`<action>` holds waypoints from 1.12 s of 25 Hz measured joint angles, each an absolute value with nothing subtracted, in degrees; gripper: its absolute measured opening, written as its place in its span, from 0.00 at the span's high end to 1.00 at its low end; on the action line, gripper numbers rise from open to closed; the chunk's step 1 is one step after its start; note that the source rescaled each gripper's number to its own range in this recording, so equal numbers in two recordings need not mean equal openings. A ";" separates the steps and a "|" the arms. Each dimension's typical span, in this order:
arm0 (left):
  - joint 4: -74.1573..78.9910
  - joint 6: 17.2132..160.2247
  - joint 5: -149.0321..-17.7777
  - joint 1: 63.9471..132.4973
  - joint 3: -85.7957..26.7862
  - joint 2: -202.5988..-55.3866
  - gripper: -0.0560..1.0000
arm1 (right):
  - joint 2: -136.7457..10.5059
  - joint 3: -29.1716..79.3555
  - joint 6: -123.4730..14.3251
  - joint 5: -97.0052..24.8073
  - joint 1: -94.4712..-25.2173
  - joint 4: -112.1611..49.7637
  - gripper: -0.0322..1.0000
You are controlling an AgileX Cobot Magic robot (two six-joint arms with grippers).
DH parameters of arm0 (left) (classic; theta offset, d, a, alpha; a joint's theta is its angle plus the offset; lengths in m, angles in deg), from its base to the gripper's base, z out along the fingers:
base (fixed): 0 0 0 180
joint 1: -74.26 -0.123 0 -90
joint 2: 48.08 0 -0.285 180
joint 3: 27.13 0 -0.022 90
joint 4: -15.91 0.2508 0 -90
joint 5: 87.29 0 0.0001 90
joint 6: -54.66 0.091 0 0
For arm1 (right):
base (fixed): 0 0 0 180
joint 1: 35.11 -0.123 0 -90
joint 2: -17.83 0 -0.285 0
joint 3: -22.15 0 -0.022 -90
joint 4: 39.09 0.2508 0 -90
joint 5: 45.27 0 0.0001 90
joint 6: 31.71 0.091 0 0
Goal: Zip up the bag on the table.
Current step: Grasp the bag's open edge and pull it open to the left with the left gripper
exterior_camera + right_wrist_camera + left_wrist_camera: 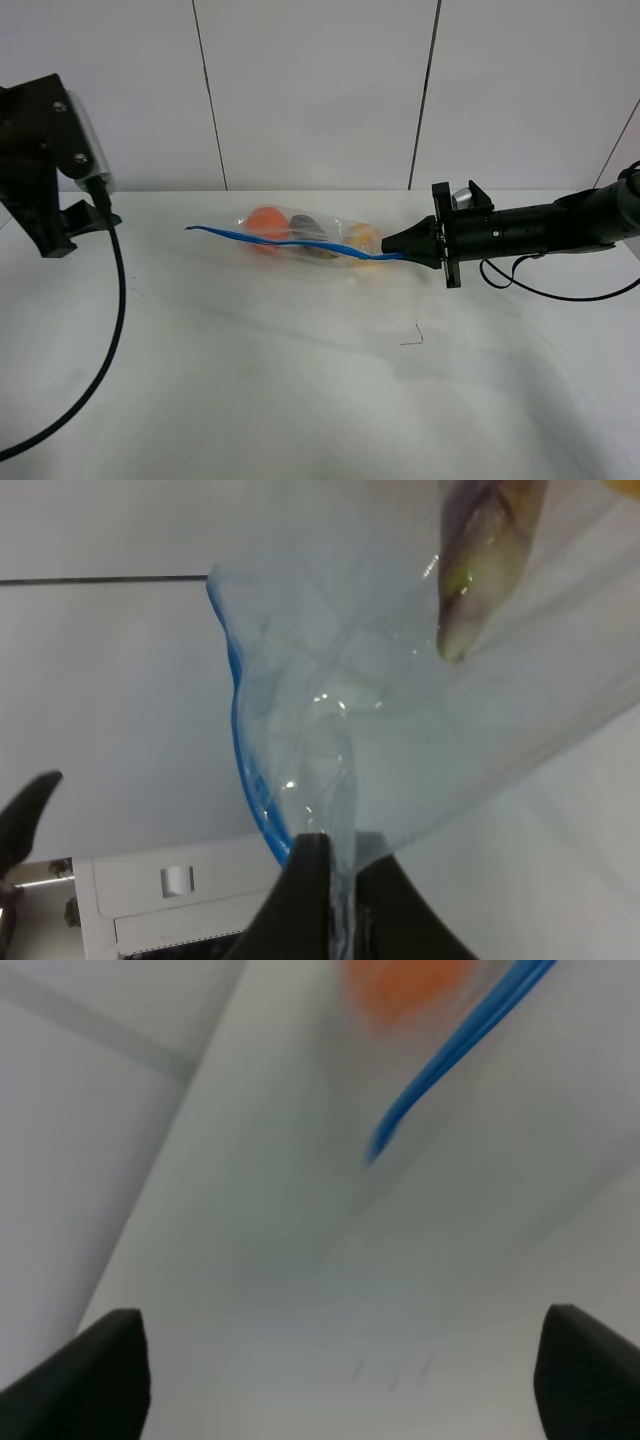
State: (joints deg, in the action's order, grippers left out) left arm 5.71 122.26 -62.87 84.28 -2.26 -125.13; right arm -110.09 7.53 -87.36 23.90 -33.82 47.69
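R gripper (405,248) clenched on end of bag (300,228); L gripper (340,1375) released, well apart over bench (250,380) — zip (296,244) looks unsealed; whole closing pass left.

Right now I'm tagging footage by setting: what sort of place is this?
Most likely a robotics lab bench: a white table, a plain panelled wall, and a robot's right hand pinching a clear zip bag.

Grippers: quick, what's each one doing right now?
Left gripper: open, empty, short of the bag.
Right gripper: shut on the bag's end, beside the blue zipper strip.
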 joint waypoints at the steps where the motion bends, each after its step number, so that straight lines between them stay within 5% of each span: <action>1: 5.35 122.33 -63.74 86.60 -2.26 -126.05 0.02 | -110.09 7.53 -87.36 23.90 -33.82 47.69 0.97; 15: 4.53 118.53 -94.09 115.50 -2.26 -145.29 0.02 | -110.09 7.53 -87.36 23.90 -33.82 47.69 0.97; 28: 4.35 113.67 -123.56 121.64 -2.30 -163.03 0.02 | -110.09 7.53 -87.36 23.90 -33.82 47.69 0.97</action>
